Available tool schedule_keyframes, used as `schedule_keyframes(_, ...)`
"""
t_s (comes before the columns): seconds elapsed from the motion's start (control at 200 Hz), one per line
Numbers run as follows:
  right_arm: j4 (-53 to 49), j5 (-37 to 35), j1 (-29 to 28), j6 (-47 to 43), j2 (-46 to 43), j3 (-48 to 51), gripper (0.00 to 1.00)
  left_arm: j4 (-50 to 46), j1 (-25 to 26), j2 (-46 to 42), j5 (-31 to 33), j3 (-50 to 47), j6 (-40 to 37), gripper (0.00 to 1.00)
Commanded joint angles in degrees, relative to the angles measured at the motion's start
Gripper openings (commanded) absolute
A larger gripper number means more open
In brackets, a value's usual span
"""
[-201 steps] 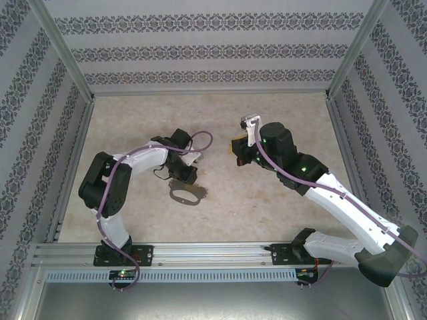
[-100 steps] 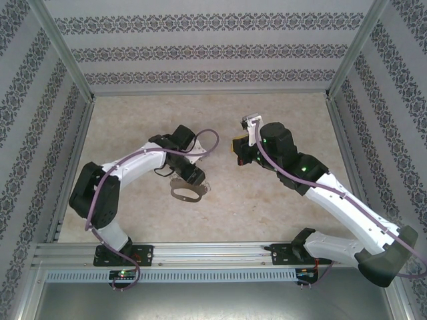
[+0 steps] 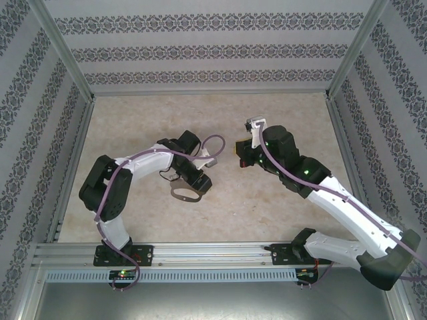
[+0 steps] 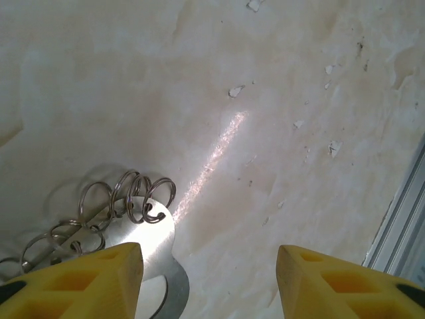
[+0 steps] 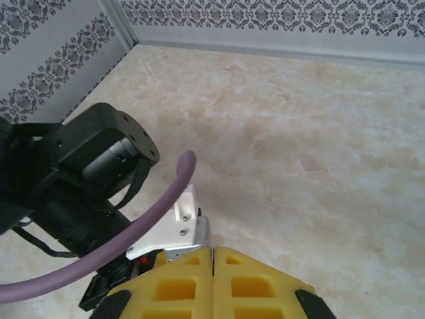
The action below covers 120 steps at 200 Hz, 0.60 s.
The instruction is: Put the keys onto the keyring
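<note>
The keyring [image 3: 181,194] is a flat silvery oval loop lying on the table. In the left wrist view its broad end [image 4: 147,247] sits at the lower left, with a string of small wire rings [image 4: 126,198] lying across it. Part of the loop is hidden behind my left finger [image 4: 93,282]. My left gripper [image 3: 199,181] [image 4: 209,269] hovers open just right of the loop's end, with bare table between its jaws. My right gripper [image 3: 239,149] [image 5: 212,262] is shut with nothing in it. It hangs to the right of the left wrist.
The left arm's wrist [image 5: 86,166], white camera mount [image 5: 178,222] and purple cable [image 5: 143,222] are close in front of my right gripper. An aluminium frame rail [image 4: 402,212] runs along the table edge. Patterned walls [image 3: 200,50] enclose the table [image 3: 267,113].
My left gripper has moved right and toward the near edge, along the keyring's far side. The keyring has stayed put. The right gripper has shifted slightly right.
</note>
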<state>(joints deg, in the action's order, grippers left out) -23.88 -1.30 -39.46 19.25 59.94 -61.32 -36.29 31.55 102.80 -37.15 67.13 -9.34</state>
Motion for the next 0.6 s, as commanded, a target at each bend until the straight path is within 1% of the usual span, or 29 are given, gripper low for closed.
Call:
schedule_keyframes(0.0,-1.2,-2.0,0.6,1.5,-1.5,0.8,0.0,1.5,0.6,2.7,-2.1,2.5,1.6,0.55)
schedule_keyframes(0.105,-1.8,-2.6,0.5,1.9,-2.1,0.9,0.0,0.8,0.6,4.8,-1.7,3.9,1.7,0.54)
schedule_keyframes(0.31,-2.0,-3.9,0.5,2.7,-3.3,1.8,0.0,0.4,0.6,5.8,-0.5,4.1,1.4,0.52)
schedule_keyframes(0.385,-1.8,-3.9,0.4,2.8,-3.4,2.1,0.0,0.4,0.5,6.3,-0.4,4.2,1.6,0.49)
schedule_keyframes(0.44,-1.7,-3.8,0.5,2.7,-3.1,2.0,0.0,0.3,0.6,6.4,0.0,4.3,1.7,0.47)
schedule_keyframes(0.595,-1.4,-3.8,0.5,2.8,-3.0,2.0,0.0,-0.3,0.7,5.3,0.5,4.2,1.5,0.47)
